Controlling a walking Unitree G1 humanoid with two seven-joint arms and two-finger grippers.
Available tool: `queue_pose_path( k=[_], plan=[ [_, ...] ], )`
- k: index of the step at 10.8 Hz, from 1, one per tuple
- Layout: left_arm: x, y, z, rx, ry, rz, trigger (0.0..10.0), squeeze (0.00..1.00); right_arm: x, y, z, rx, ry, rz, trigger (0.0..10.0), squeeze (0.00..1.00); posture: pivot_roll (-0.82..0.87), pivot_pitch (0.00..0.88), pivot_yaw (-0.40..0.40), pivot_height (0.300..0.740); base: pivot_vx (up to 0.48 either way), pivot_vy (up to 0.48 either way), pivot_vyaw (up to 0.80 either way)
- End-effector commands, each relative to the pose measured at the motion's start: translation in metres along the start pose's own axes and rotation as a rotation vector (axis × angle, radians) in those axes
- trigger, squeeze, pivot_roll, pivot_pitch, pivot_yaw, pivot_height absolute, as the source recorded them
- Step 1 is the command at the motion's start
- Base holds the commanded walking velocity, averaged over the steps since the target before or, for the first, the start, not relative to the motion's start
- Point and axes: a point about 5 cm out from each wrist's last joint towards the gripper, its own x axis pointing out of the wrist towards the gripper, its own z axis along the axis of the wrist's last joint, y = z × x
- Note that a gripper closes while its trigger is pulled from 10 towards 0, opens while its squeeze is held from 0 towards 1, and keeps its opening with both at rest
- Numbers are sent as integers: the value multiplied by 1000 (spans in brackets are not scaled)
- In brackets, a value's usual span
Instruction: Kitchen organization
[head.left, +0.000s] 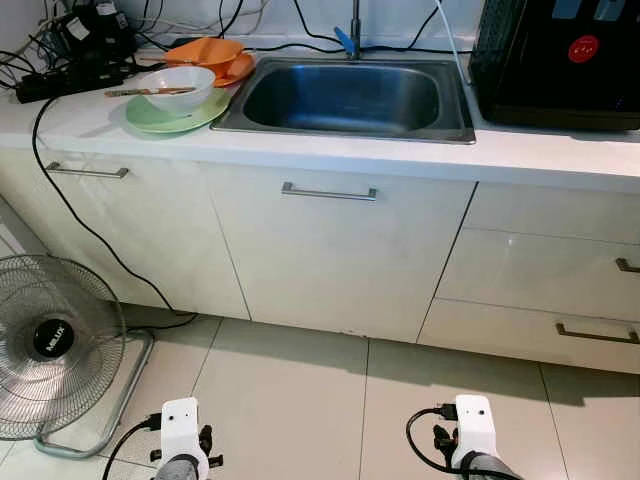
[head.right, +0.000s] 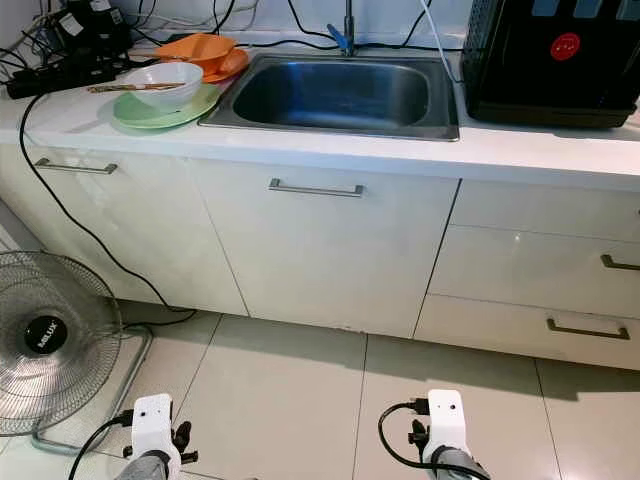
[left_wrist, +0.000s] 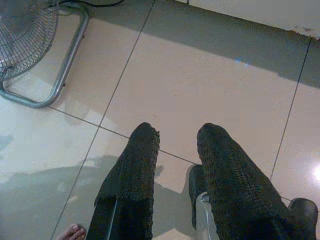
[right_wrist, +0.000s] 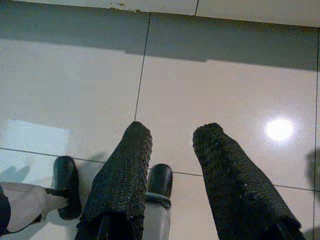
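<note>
Presently approach step: left gripper (left_wrist: 175, 145) and right gripper (right_wrist: 172, 142) hang spread and empty; next, reach the white bowl (head.left: 178, 87) beside the sink (head.left: 345, 128).

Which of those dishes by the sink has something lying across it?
The white bowl, sitting on the green plate left of the sink: a stick-like utensil lies across its rim. The orange dishes behind it carry nothing that I can see.

Both wrists carry white housings with looping black cables. The left gripper (left_wrist: 175, 137) and right gripper (right_wrist: 172, 135) each have two fingers sheathed in coarse, black, knit-textured covers.
</note>
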Motion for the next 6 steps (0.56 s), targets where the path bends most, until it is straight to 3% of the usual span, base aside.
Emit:
queue_pose_path(
  k=[1, 5, 6],
  plan=[
    [1, 2, 3, -4, -5, 2, 10000, 0, 1, 2, 2, 6, -6, 6, 10000, 0, 15, 0, 70, 740, 0, 0, 0],
    [0, 5, 0, -4, 17, 6, 10000, 0, 1, 2, 1, 3, 0, 9, 10000, 0, 17, 0, 74, 740, 0, 0, 0],
    [1, 4, 1, -8, 15, 6, 10000, 0, 1, 3, 1, 4, 1, 10, 10000, 0, 13, 0, 73, 740, 0, 285, 0]
  ],
)
